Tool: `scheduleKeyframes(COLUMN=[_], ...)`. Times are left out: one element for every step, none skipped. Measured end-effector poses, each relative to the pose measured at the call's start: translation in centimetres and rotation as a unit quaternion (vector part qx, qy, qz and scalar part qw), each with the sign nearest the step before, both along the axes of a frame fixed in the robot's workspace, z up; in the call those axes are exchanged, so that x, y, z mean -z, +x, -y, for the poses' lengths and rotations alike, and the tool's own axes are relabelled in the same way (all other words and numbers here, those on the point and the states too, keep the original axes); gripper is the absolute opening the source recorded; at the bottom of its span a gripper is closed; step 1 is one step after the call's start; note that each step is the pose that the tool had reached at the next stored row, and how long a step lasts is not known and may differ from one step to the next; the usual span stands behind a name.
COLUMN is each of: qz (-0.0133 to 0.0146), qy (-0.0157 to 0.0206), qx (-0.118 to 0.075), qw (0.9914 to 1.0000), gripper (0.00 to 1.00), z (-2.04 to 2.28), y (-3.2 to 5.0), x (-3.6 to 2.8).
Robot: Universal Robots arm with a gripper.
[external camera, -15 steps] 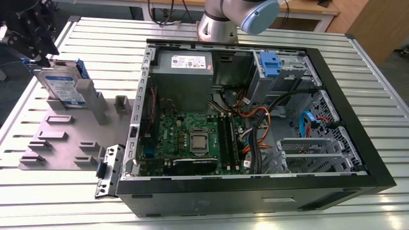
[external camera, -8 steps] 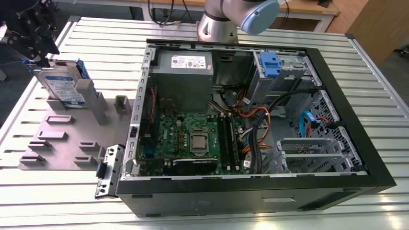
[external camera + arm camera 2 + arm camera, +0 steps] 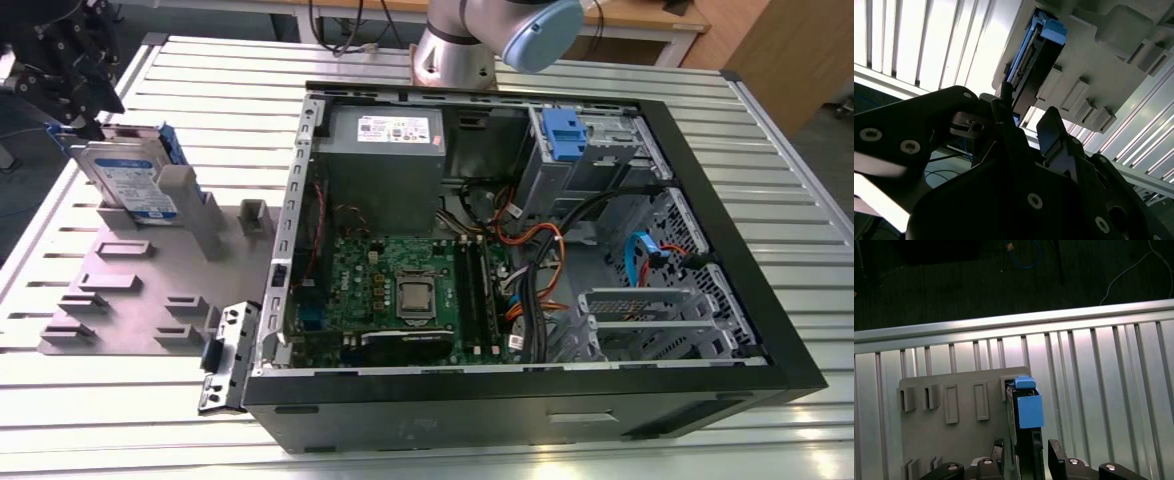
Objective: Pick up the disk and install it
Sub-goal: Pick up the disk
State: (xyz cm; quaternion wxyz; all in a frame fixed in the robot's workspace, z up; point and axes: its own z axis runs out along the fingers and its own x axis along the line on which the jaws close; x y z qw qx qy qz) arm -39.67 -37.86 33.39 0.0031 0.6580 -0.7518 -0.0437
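My gripper [image 3: 1026, 446] is spread open, with one finger on each side of the disk [image 3: 1028, 412]. In the first wrist view I see a thin gap between one finger [image 3: 1055, 456] and the disk, so I am not squeezing it. The other finger [image 3: 998, 452] is very close to the disk, and I cannot tell if it touches.

The disk stands up on its edge. It has a blue plastic piece at its end. It sits in a slot of a grey holder plate [image 3: 954, 440] that has many small raised blocks on it. In the exterior view my gripper [image 3: 78, 105] is black and hangs right over the top of the disk [image 3: 134, 180], at the exterior view's left.

The holder plate lies flat on a table [image 3: 147, 430] made of long shiny metal bars. Just beside the plate, toward the exterior view's right, lies a big black computer case [image 3: 747, 250] with its side open. Inside it I see a green board [image 3: 400, 290], a grey box [image 3: 387, 175] with a white sticker, and a grey metal cage [image 3: 594, 165] with a blue bracket [image 3: 563, 135]. The disk is outside the case, well apart from that cage. The foot of my arm [image 3: 454, 55] stands on the table behind the case.
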Motion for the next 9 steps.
scheduleKeyframes(qz=[0.0000, 0.0000, 0.0000, 0.0000, -0.0001, 0.0000, 0.0000, 0.0000, 0.0001], qy=[0.0000, 0.0000, 0.0000, 0.0000, 0.0000, 0.0000, 0.0000, 0.0000, 0.0000], qx=[0.000, 0.000, 0.000, 0.000, 0.000, 0.000, -0.001, -0.002, -0.002], qw=[1.00000, 1.00000, 1.00000, 1.00000, 1.00000, 1.00000, 1.00000, 1.00000, 1.00000], gripper=[0.47, 0.47, 0.47, 0.47, 0.47, 0.47, 0.47, 0.47, 0.47], z=[0.00, 0.00, -0.01, -0.01, 0.00, -0.01, -0.01, -0.01, 0.00], y=[0.00, 0.00, 0.01, 0.00, 0.00, 0.00, 0.00, 0.00, 0.00], x=[0.00, 0.01, 0.05, 0.13, 0.21, 0.32, 0.45, 0.59, 0.74])
